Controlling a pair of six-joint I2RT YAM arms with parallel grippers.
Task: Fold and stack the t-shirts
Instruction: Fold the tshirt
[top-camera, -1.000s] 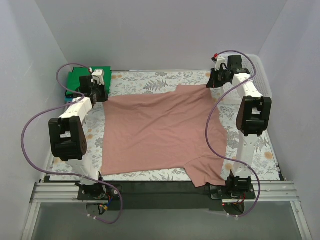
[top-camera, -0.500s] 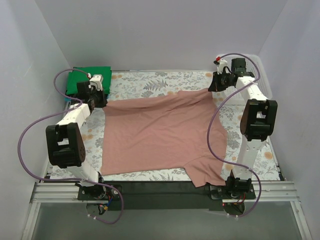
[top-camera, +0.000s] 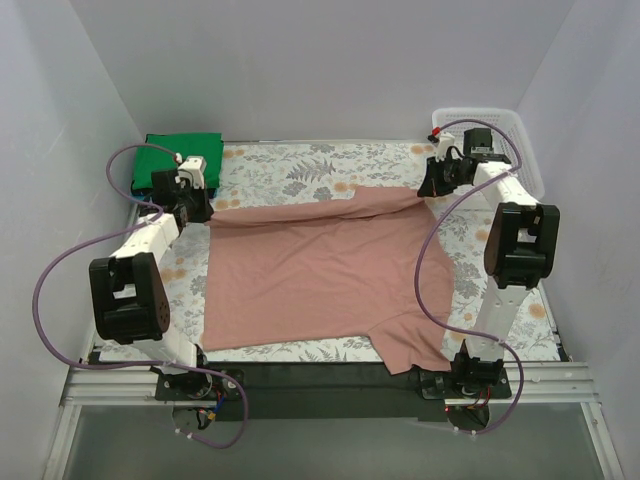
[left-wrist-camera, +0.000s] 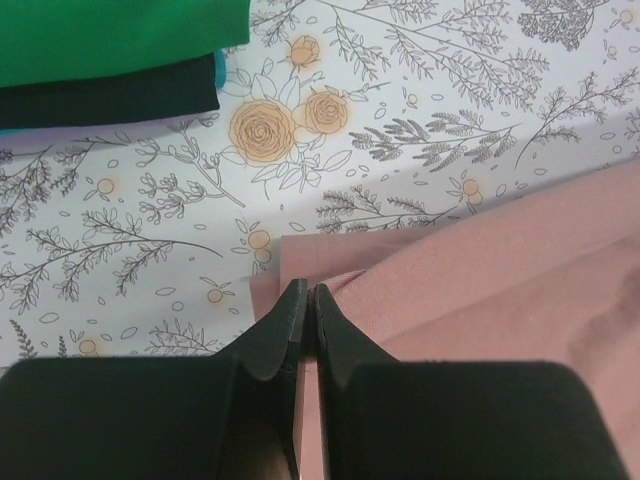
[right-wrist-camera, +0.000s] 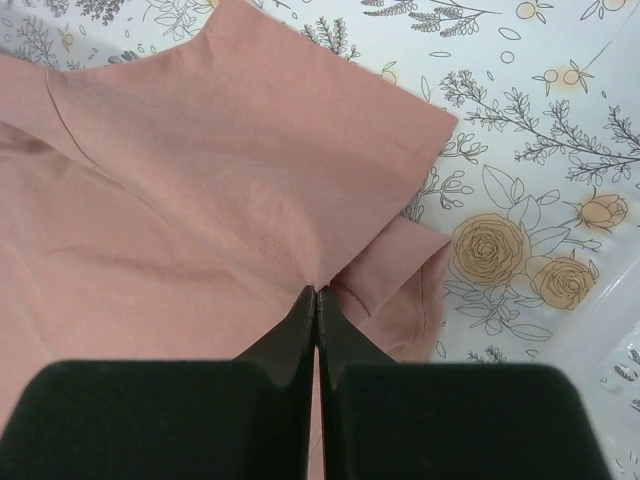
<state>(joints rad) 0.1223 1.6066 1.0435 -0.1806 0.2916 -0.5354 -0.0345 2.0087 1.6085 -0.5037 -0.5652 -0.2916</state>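
Pink-brown t-shirt (top-camera: 310, 270) is spread mid-tabletop (top-camera: 300, 160) with its far edge raised. Left tool (left-wrist-camera: 303, 290) is clamped on the far-left hem corner, right tool (right-wrist-camera: 316, 292) on cloth beside the far-right sleeve. Fabric is judged light, limp and wrinkle-prone, so it is best held at corners and kept taut between both tools. How much cloth sits inside each pinch is hidden by the fingers, and the layers under the green top of the folded stack (top-camera: 180, 160) are barely made out.

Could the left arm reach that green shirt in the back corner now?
Probably: the green shirt lies just beyond the left gripper, nothing between them. But the gripper is shut on the pink shirt.
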